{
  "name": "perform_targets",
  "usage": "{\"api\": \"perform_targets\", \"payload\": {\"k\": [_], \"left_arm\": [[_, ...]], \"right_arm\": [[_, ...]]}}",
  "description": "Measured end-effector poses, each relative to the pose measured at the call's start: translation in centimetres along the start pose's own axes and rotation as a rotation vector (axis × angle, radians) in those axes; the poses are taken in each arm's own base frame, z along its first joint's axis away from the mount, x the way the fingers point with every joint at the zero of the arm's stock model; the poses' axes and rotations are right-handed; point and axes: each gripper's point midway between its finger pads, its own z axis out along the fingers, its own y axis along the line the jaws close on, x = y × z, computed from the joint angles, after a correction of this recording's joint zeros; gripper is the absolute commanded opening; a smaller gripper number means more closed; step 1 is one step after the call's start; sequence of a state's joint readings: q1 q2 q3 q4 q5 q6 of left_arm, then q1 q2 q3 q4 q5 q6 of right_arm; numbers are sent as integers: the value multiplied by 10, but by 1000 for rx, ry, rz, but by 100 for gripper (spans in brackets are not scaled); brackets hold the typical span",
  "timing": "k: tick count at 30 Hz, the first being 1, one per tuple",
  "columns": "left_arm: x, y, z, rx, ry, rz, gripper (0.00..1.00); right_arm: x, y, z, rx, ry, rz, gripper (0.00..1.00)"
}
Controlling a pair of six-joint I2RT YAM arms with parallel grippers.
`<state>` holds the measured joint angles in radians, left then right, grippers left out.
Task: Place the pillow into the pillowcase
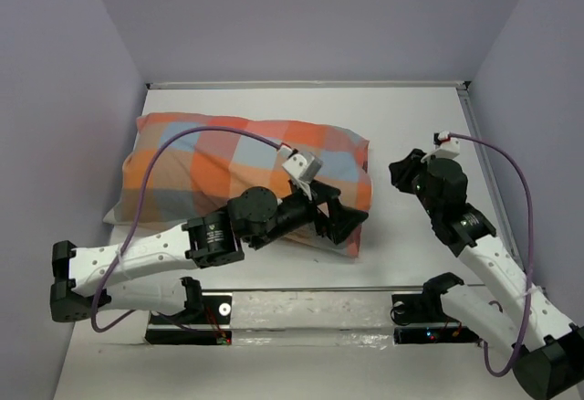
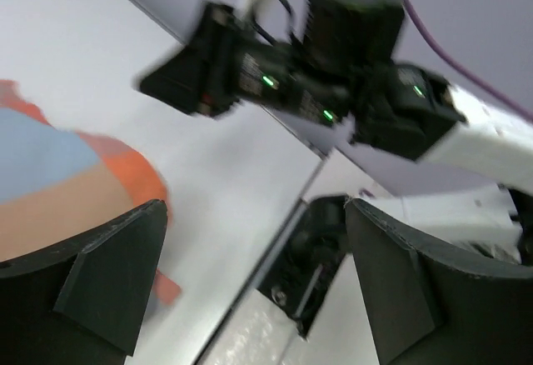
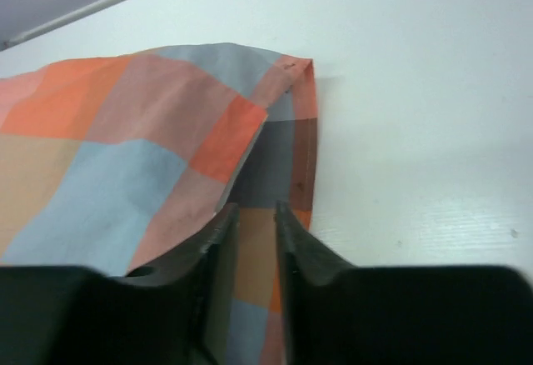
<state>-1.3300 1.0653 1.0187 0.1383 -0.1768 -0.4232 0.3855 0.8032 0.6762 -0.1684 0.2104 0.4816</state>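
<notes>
Left wrist: pillowcase (image 2: 50,183) blurred, cut off

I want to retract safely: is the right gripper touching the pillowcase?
Apart. The top external view shows bare table between the right gripper and the pillowcase.

Top view: left arm (image 1: 274,213) covers the near edge of the pillowcase (image 1: 237,158). White sliver (image 1: 115,215) at its left end, pillow or not, can't tell. Left wrist view is blurred: right arm (image 2: 350,57) smeared, pillowcase cut off at the left edge. Right wrist view: pillowcase runs off the left and bottom edges, partly behind the right gripper (image 3: 256,215).
</notes>
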Motion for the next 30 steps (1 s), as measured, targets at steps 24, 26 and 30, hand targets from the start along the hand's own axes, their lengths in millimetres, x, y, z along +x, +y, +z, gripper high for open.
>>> {"api": "perform_targets", "payload": {"k": [24, 26, 30], "left_arm": [[116, 213, 12, -559, 192, -10, 99], [122, 209, 28, -530, 175, -21, 99], [135, 190, 80, -433, 165, -35, 99]], "right_arm": [[104, 68, 51, -334, 447, 246, 32], [95, 70, 55, -347, 427, 263, 3], [55, 53, 70, -321, 331, 308, 0]]}}
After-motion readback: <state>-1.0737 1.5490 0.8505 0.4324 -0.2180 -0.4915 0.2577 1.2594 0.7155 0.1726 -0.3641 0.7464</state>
